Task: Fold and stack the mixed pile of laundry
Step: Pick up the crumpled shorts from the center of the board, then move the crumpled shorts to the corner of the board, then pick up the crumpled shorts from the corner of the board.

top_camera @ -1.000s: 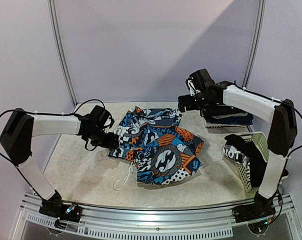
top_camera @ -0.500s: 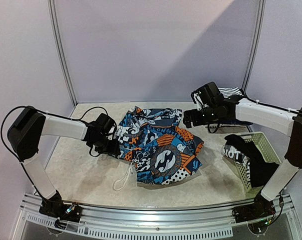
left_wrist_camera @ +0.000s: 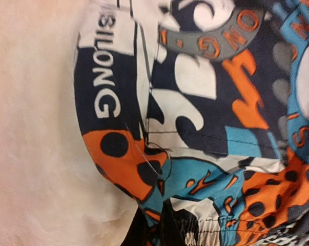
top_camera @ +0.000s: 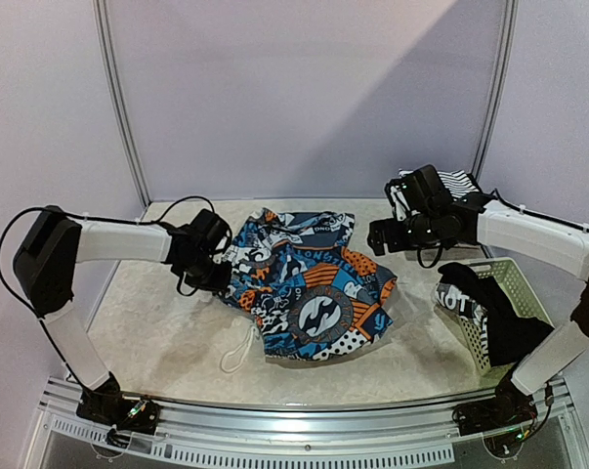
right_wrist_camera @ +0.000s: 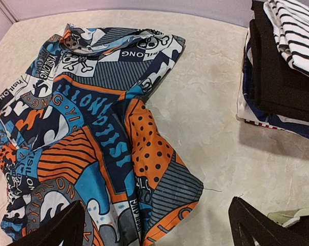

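The graphic print garment (top_camera: 309,283) in orange, blue, white and black lies spread in the middle of the table (top_camera: 157,332). My left gripper (top_camera: 222,277) is at its left edge, shut on a fold of the print cloth (left_wrist_camera: 205,118) near the elastic waistband; its dark fingertips (left_wrist_camera: 162,228) pinch the fabric at the bottom of the left wrist view. My right gripper (top_camera: 384,237) hovers open above the garment's right edge (right_wrist_camera: 159,169), jaws wide with nothing between them. The white garment with black stripes (top_camera: 457,182) tops a folded stack (right_wrist_camera: 277,77) at the back right.
A white lattice basket (top_camera: 517,283) stands at the right with a black printed garment (top_camera: 475,308) draped over its near side. A white drawstring (top_camera: 240,347) trails from the print garment toward the front. Grey wall posts (top_camera: 118,98) rise behind.
My left gripper has closed on the print garment's left edge. The right arm has swung down and to the right, uncovering the striped garment on the stack.
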Controlling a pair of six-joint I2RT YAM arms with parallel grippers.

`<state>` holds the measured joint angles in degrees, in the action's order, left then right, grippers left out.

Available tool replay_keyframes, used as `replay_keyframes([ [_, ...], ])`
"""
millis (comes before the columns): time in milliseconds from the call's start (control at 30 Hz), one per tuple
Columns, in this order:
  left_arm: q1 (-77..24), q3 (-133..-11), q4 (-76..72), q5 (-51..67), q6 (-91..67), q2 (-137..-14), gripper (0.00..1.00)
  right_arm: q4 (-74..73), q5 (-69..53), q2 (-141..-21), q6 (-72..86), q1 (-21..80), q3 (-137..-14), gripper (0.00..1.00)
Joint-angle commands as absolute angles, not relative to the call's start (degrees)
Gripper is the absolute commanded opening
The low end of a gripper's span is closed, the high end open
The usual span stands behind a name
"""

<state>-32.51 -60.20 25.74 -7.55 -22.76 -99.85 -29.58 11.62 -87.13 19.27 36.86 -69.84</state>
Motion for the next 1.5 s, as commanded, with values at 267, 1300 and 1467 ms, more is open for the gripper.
replay_keyframes([
  [267,-17.8,-99.4,47.6,-24.0,-7.4,-104.3,0.33,-30.3,11.3,-83.0,19.5,37.3,-70.4,0.99],
  [1300,-3.9,-43.8,6.1,0.9,-31.0,-87.0,0.82,12.5,-9.4,-113.0,46.3,59.0,-73.7,0.92],
  [1467,-0.1,-41.3,-5.1,6.4,-35.3,-90.4,0.80,17.6,-10.8,-120.7,53.0,59.0,-77.6,0.88],
])
